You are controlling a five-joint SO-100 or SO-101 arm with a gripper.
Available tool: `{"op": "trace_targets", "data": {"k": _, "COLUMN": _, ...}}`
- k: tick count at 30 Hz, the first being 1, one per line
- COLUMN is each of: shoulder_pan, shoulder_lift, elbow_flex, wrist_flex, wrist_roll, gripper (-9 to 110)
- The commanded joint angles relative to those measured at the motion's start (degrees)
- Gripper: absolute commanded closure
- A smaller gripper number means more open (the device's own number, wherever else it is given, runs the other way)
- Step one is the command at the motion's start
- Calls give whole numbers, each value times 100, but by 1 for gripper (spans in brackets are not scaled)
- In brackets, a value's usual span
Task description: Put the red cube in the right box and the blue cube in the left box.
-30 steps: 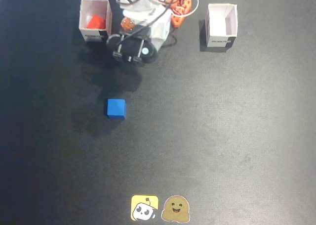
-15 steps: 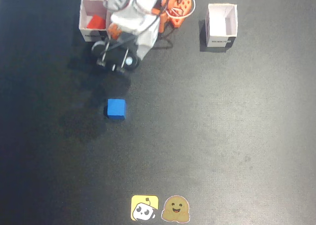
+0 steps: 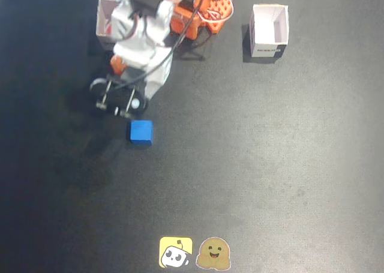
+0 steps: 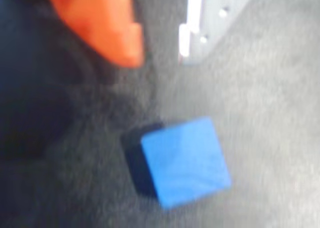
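Fixed view: the left box [image 3: 269,30], up and left of the blue cube [image 3: 141,132], carries an unreadable black label. The gripper [image 3: 117,102] hovers just above-left of the cube. Wrist view: gripper [image 4: 160,42] spread, empty, cube [image 4: 185,162] below.

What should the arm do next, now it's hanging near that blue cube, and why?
Probably lower the gripper around the blue cube and close on it. The cube lies free on the mat, just below the open fingers in the wrist view, and the empty box has yet to receive it.
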Motion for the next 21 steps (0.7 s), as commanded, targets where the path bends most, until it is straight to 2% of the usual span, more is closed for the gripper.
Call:
{"op": "trace_targets", "data": {"k": 1, "shoulder_pan": -18, "shoulder_lift": -316, "elbow_flex": -510, "wrist_flex": -132, "wrist_roll": -53, "gripper": 92}}
{"op": "trace_targets", "data": {"k": 21, "shoulder_pan": -422, "shoulder_lift": -1125, "elbow_flex": -659, "wrist_flex": -949, "wrist_roll": -334, "gripper": 81}}
